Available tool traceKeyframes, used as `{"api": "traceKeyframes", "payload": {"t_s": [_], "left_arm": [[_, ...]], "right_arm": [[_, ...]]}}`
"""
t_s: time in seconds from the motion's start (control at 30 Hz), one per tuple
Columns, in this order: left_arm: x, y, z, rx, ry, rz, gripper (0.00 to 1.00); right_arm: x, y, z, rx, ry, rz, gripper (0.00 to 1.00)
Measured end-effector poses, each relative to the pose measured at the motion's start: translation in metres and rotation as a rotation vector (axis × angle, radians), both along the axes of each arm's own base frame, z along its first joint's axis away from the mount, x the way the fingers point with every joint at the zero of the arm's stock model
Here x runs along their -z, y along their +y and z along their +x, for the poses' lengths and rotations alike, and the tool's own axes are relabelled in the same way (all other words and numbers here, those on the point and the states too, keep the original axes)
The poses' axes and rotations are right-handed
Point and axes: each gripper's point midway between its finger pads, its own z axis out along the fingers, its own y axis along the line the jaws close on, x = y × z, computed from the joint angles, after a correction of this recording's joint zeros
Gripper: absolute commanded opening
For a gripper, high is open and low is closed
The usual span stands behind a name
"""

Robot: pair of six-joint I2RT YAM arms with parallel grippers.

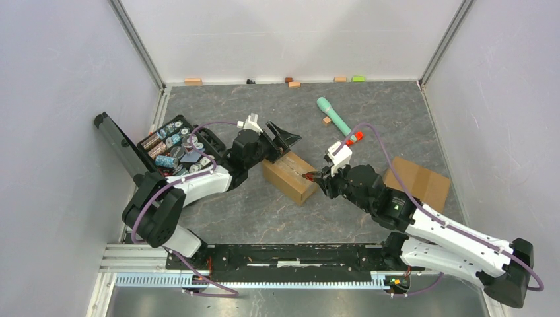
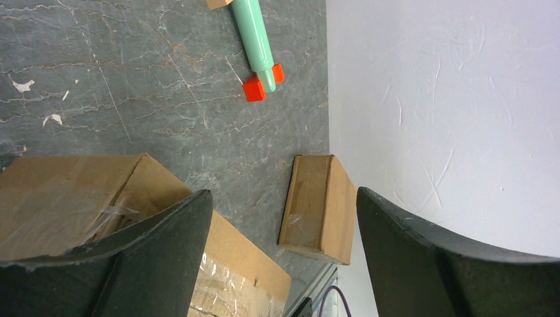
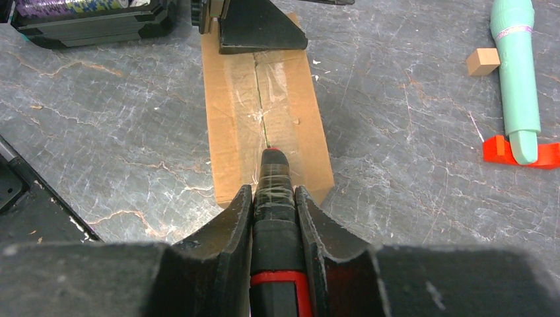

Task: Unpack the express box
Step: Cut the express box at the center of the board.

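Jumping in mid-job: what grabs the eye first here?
The taped box at mid-table, with the right gripper shut on a red-and-black tool whose tip meets the tape seam. The open left gripper sits over the box's far end. Behind, a mint-green cylinder; at left, an open case of cans.

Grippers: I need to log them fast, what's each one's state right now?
Left gripper: open, holding nothing.
Right gripper: closed on a red-and-black tool, its tip on the box at the taped seam.
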Motion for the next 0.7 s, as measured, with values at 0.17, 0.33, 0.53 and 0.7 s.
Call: {"api": "traceKeyframes", "payload": {"t_s": [0.17, 0.33, 0.53, 0.7], "left_arm": [[0.0, 0.0, 0.0, 0.0, 0.0, 0.0, 0.9], [0.0, 0.0, 0.0, 0.0, 0.0, 0.0, 0.9], [0.0, 0.001, 0.001, -0.002, 0.0, 0.0, 0.9], [0.0, 0.001, 0.001, -0.002, 0.0, 0.0, 0.9]], "right_arm": [[0.001, -0.003, -0.003, -0.004, 0.007, -0.005, 0.0], [0.003, -0.007, -0.007, -0.005, 0.019, -0.015, 0.0], [0.006, -0.009, -0.009, -0.009, 0.03, -0.023, 0.0], [0.011, -0.007, -0.008, -0.011, 0.036, -0.03, 0.0]]}}
